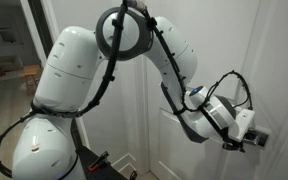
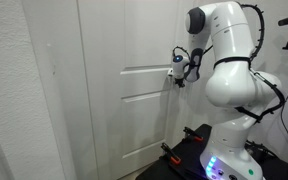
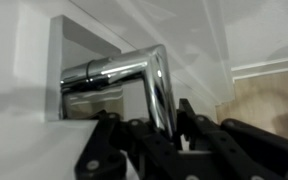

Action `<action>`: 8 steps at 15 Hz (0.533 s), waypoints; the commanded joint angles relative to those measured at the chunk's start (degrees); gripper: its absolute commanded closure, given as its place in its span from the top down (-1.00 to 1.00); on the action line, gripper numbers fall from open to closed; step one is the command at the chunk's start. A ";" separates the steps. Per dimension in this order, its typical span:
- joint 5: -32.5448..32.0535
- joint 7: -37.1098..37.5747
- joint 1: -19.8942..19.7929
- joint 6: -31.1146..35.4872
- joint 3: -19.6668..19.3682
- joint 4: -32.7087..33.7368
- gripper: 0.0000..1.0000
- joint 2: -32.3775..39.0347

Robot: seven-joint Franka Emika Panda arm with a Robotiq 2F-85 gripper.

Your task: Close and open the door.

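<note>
Fingers [image 3: 191, 125] are closed beside the chrome lever handle [image 3: 134, 70] in the wrist view, while the bent end of the lever is running down next to them. The fingers are lying just beside the metal; whether they are pressing on the lever, cannot tell. The lever is projecting from a square plate [image 3: 39, 60] on the white door [image 3: 254, 40]. In an exterior view the wrist is angling down at handle height, with the fingers [image 1: 248, 138] meeting the door [image 1: 279, 60] near its edge. In an exterior view the fingers [image 2: 177, 73] are at the door's middle rail, with raised panels above and below. The white arm [image 1: 74, 70], carrying a looped black cable [image 1: 124, 30], is bending up and over from its base [image 2: 219, 160]. A textured wall [image 2: 9, 90] is standing beside the door frame. Whether the door is latched, cannot tell.
</note>
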 commanded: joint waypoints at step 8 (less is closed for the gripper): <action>-10.44 -0.25 1.32 -4.78 -3.75 -4.17 -0.99 0.43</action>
